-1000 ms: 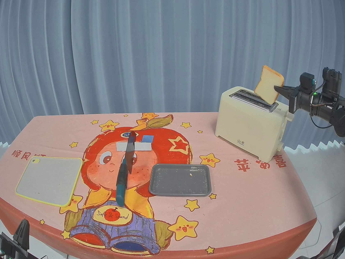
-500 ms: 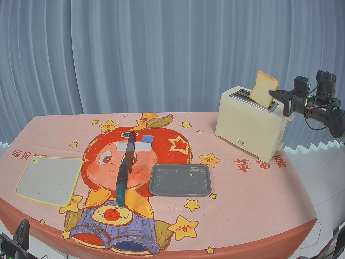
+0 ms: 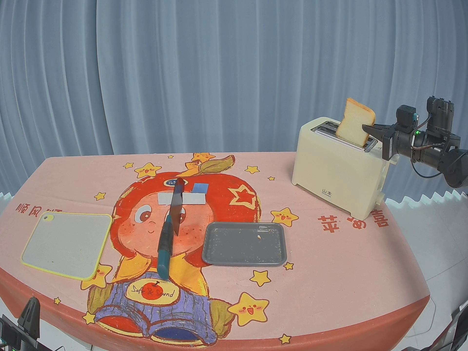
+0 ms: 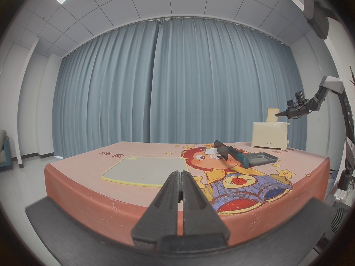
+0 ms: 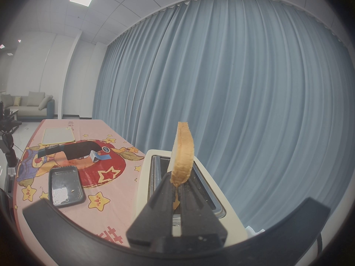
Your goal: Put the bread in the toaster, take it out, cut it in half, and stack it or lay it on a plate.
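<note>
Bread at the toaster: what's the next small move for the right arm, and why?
Probably lower the bread straight down into the slot, then let go. The right tool is shut on its edge, and the slice stands nearly upright with its lower end just at the top of the toaster, most of it above the slot.

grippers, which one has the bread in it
The right gripper: its jaws are shut on the edge of the bread slice, held upright over the toaster. The left gripper is shut on nothing.
</note>
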Available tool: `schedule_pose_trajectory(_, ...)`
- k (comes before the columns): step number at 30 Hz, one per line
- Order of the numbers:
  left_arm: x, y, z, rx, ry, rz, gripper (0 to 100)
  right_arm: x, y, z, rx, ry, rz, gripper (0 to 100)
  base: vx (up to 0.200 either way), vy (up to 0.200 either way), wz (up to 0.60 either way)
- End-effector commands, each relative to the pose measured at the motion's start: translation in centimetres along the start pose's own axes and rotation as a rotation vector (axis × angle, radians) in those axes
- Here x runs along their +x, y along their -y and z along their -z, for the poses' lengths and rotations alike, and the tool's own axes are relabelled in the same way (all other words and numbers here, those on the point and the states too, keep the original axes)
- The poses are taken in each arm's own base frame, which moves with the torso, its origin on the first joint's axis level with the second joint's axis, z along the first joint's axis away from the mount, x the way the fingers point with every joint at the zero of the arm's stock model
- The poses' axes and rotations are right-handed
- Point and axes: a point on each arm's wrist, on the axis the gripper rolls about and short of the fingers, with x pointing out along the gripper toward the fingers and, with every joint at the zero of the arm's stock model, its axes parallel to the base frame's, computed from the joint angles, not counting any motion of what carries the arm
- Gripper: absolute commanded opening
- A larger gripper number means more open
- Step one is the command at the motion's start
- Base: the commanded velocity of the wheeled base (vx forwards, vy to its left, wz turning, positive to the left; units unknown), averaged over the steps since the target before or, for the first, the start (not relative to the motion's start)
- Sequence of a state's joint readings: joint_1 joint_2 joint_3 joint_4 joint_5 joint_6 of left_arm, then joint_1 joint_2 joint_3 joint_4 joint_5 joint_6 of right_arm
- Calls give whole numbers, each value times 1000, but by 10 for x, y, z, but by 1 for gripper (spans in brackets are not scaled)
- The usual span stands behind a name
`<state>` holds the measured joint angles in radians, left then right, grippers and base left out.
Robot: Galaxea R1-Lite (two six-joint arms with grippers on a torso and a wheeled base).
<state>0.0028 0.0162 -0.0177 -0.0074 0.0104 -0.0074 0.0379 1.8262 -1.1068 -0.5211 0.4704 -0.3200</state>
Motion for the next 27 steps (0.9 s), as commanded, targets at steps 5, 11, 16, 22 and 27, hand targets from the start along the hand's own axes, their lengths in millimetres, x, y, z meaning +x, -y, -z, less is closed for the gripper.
schedule_pose_trajectory(5,0,0,5,0,-1,-1,0,1,-1,1,0,-2,-2,0,0,0,0)
schedule_pose_trajectory(11,0,0,5,0,-1,-1,0,0,-1,1,-1,-2,-2,100,0,0,0)
schedule_pose_trajectory(16,0,0,5,0,-1,-1,0,0,-4,0,2,-2,-5,100,0,0,0)
schedule_pose_trajectory(22,0,0,5,0,-1,-1,0,-2,-4,-3,1,5,-1,100,0,0,0)
schedule_pose_trajectory(27,0,0,5,0,-1,-1,0,-18,-9,-16,-8,35,7,100,0,0,0)
